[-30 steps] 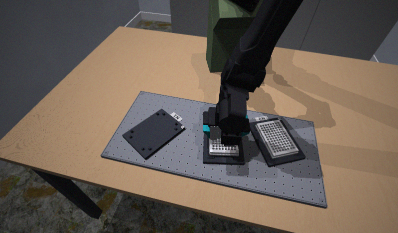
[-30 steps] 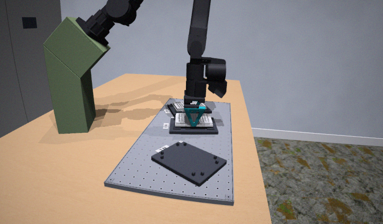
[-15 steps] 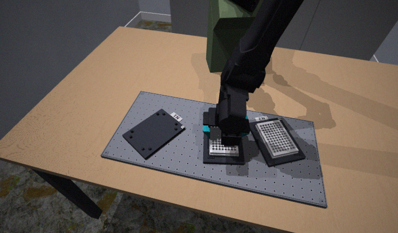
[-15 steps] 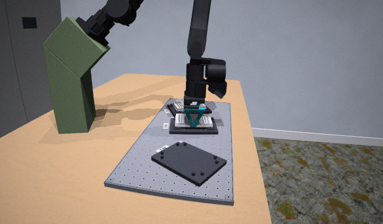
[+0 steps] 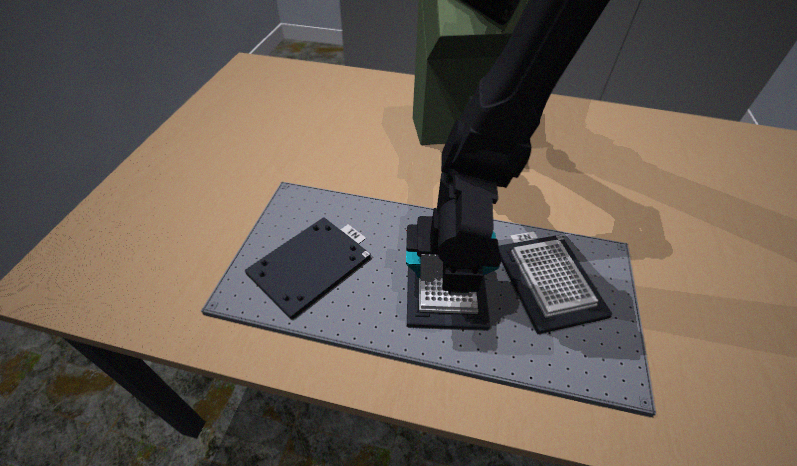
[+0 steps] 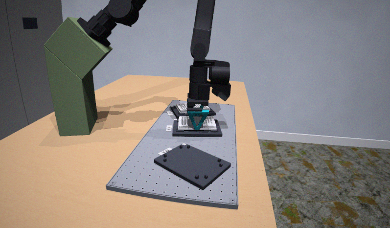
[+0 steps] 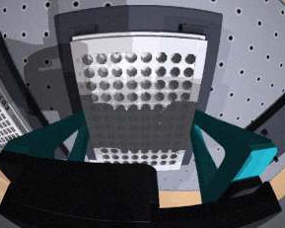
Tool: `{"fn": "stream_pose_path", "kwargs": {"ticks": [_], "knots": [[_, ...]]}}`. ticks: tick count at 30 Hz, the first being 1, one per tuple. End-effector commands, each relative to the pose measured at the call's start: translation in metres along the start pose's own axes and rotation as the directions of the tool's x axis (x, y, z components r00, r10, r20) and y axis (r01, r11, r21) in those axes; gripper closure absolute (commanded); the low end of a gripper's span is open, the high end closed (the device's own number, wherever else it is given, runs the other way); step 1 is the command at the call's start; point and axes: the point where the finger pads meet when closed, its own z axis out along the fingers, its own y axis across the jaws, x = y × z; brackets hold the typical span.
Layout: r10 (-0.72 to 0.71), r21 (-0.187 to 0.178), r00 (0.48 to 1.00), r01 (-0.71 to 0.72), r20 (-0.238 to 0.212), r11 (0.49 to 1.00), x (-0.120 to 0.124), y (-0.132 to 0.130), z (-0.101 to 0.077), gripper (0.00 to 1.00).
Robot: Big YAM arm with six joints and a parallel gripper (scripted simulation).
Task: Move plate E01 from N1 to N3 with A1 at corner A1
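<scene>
Even bright light, layered arm shadows across the tabletop [image 5: 186,150], wrist view fisheye-warped at edges, slightly soft
</scene>
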Motion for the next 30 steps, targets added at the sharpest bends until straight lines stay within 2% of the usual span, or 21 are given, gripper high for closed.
{"fn": "stream_pose_path", "kwargs": {"ticks": [1,18,19,26,27,30], "knots": [[-0.004,-0.003,1.000,0.004,0.018,1.000,-0.0061,0.0043,0.0021,1.00],[-0.003,-0.003,1.000,0.003,0.013,1.000,-0.0040,0.0040,0.0052,1.00],[-0.002,0.002,1.000,0.002,0.013,1.000,-0.0043,0.0000,0.0007,1.00],[-0.002,0.002,1.000,0.002,0.013,1.000,-0.0043,0.0000,0.0007,1.00],[-0.002,0.002,1.000,0.002,0.013,1.000,-0.0043,0.0000,0.0007,0.00],[-0.002,0.002,1.000,0.002,0.013,1.000,-0.0043,0.0000,0.0007,0.00]]}}
